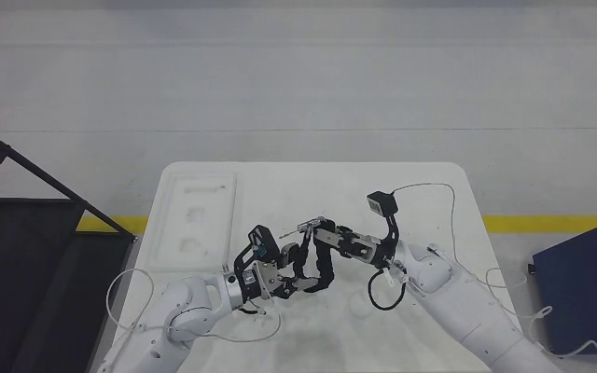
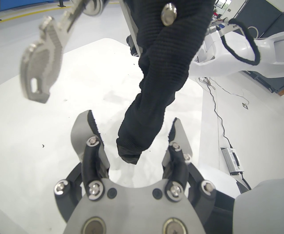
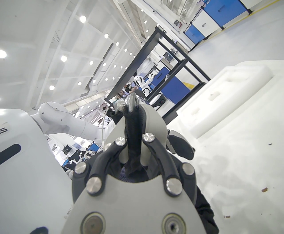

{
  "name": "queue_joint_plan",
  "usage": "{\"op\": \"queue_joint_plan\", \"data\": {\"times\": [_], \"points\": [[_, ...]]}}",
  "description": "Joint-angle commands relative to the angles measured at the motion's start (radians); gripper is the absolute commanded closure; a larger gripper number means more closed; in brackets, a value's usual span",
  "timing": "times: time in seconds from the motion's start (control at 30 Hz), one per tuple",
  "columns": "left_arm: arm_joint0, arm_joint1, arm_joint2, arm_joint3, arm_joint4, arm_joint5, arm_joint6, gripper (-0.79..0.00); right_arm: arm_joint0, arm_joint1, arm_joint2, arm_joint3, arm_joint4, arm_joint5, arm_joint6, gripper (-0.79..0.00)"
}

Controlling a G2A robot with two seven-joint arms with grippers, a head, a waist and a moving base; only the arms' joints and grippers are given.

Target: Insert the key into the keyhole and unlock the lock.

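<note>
My right gripper (image 3: 132, 104) is shut on a black knit-covered strap, just below its metal end. It hangs above the middle of the table (image 1: 410, 186) in the top view, right gripper (image 1: 313, 227). A flat silver key (image 2: 40, 66) sticks out of a metal cylinder in the left wrist view. My left gripper (image 2: 132, 121) is open just below and in front of the right one, left gripper (image 1: 300, 268). The black knit-covered strap in the right gripper (image 2: 159, 73) reaches down between the left fingers (image 2: 88, 124) without touching them.
A white foam tray (image 1: 196, 219) with shallow recesses lies on the table's left part, tray (image 3: 224, 93). A black cable loop (image 1: 382, 294) hangs from the right arm. Small dark specks (image 3: 264, 189) dot the white tabletop.
</note>
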Motion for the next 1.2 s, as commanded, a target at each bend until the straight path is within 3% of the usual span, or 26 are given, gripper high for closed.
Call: {"op": "queue_joint_plan", "data": {"times": [0.0,0.27,0.47,0.7,0.87,1.17], "points": [[0.005,0.001,-0.007,-0.002,0.001,0.001,0.001,0.000,-0.001,-0.002,0.004,0.002,-0.001,0.001,0.003,0.000],[0.031,0.006,-0.034,-0.032,-0.009,-0.015,0.010,0.000,-0.008,-0.009,0.019,0.007,-0.011,0.006,0.010,0.000],[0.087,0.016,-0.082,-0.107,-0.048,-0.052,0.016,0.000,-0.015,-0.016,0.031,0.024,-0.010,0.020,0.003,0.000],[0.187,0.034,-0.184,-0.231,-0.103,-0.125,0.037,0.000,-0.018,-0.022,0.049,0.045,-0.049,0.052,-0.011,0.000],[0.270,0.045,-0.272,-0.320,-0.126,-0.174,0.060,0.000,-0.014,-0.029,0.056,0.061,-0.163,0.132,-0.043,0.000],[0.369,0.057,-0.408,-0.384,-0.189,-0.236,0.102,0.000,-0.032,-0.038,0.076,0.054,-0.299,0.219,-0.126,0.000]]}}
